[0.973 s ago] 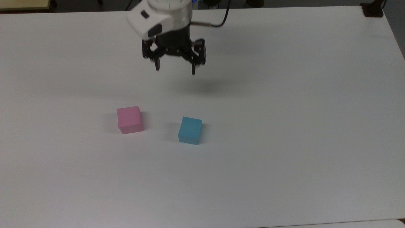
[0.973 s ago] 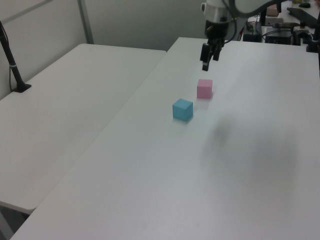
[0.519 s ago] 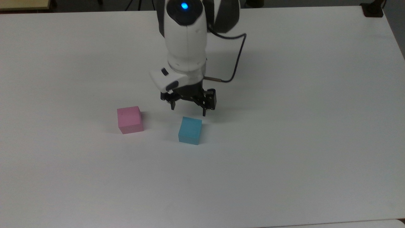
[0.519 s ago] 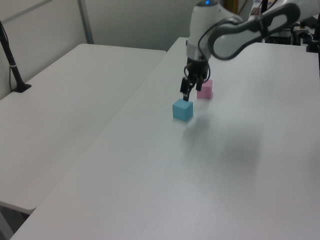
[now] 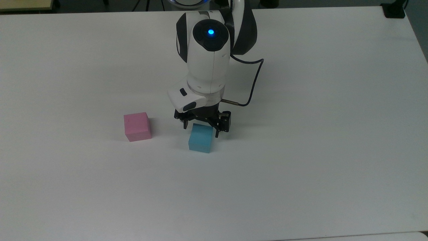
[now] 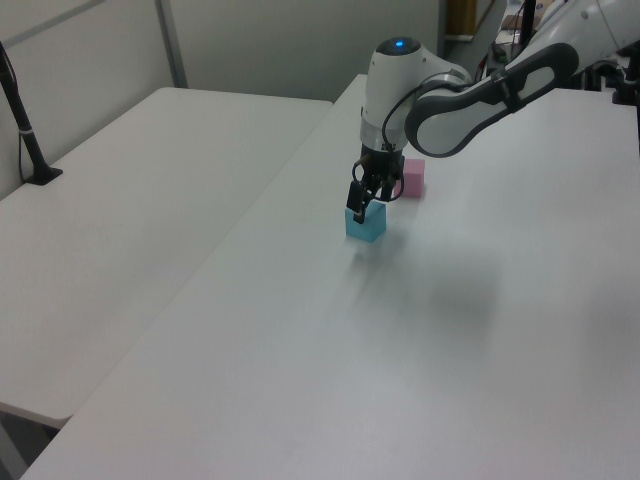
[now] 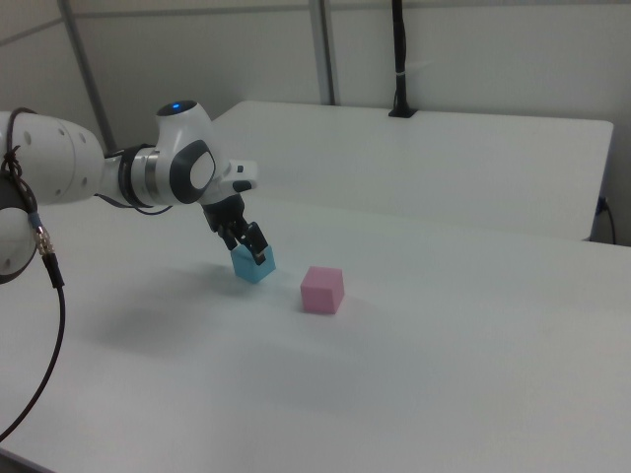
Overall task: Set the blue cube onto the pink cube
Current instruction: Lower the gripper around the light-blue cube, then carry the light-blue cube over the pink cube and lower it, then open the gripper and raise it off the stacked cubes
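- The gripper sits low over the blue cube, its black fingers spread apart, one on each side of the cube's upper part, not clamped on it.
- The blue cube is a small, plain, matte light-blue block resting flat on the white table, directly beneath and between the fingers.
- The pink cube, pastel and about the same size, stands apart from the gripper, toward the top view's left, with a tiny dark mark on its top.
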